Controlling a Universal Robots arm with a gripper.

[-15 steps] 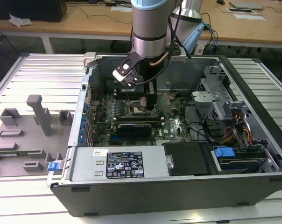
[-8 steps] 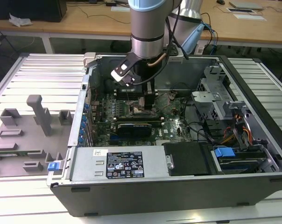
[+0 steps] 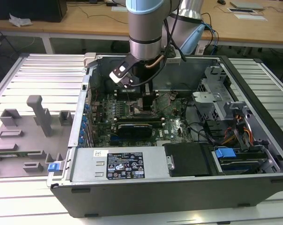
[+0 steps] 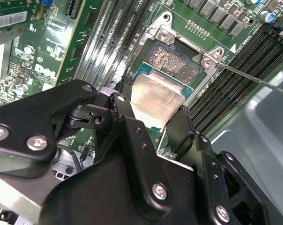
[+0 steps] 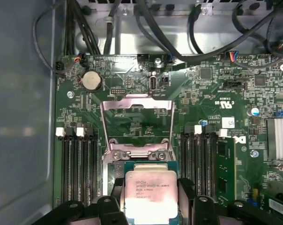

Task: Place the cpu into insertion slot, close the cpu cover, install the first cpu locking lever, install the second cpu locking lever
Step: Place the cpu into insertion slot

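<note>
Silvery-grey metal of the cpu (image 5: 149, 194), pinched at opposite edges between jaws set wide on it, just over the insertion slot (image 4: 175, 63); cpu cover (image 5: 137, 98) swung open. Likely light, stiff, slick-topped, fragile underneath: grip edges only.

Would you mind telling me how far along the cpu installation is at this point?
Nothing is finished yet. In hand: the gripper is shut on the cpu, holding it over the insertion slot, whose contact field partly shows. Left: seating it, closing the cpu cover, which lies flipped open, and latching both levers; one lever sticks out free.
</note>
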